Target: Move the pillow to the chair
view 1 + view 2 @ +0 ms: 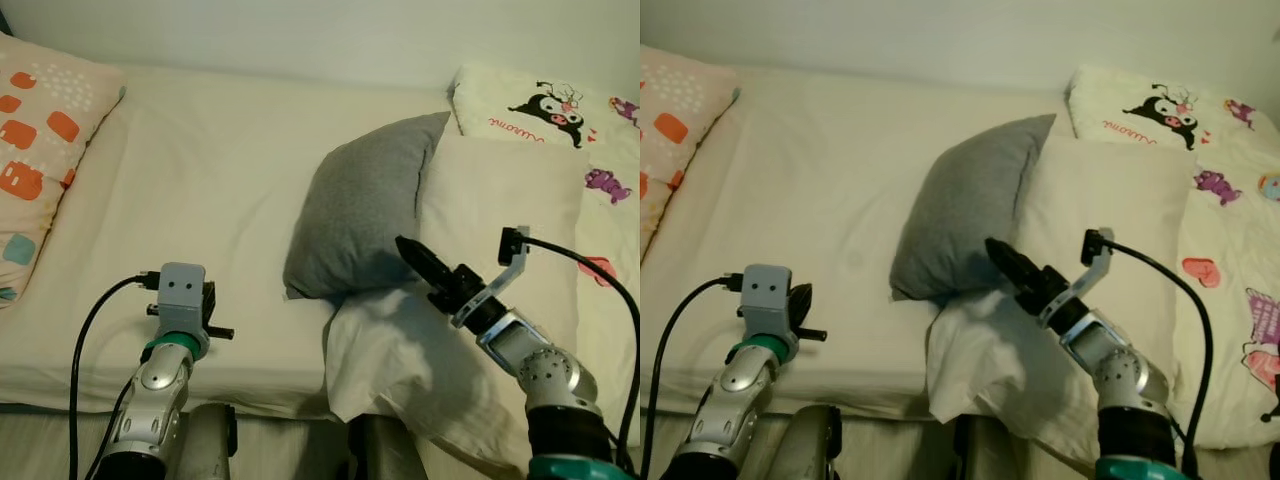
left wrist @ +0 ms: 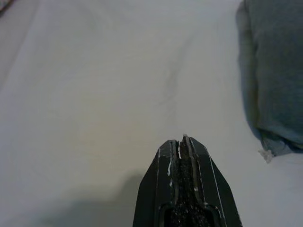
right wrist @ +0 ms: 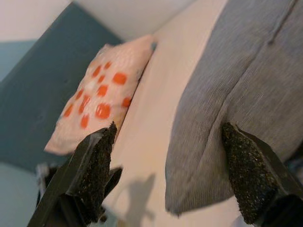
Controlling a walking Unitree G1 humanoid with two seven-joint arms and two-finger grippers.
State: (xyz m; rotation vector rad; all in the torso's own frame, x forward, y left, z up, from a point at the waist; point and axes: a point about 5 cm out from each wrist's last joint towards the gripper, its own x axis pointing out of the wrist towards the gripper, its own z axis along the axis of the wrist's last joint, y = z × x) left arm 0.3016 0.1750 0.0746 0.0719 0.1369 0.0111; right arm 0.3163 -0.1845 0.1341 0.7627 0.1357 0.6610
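The grey pillow (image 1: pixel 365 205) stands tilted on the bed (image 1: pixel 210 190), leaning against a cream blanket (image 1: pixel 500 200) on its right. The right gripper (image 3: pixel 165 175) hovers just before the grey pillow's lower edge, its fingers (image 3: pixel 97 163) spread apart with nothing between them. The left gripper (image 2: pixel 182 142) hangs low over the bare sheet, well apart from the pillow, its fingers pressed together, seemingly on nothing. An orange-spotted pillow (image 1: pixel 40 150) lies at the bed's far left, and a cartoon-print blanket lies at the bed's right.
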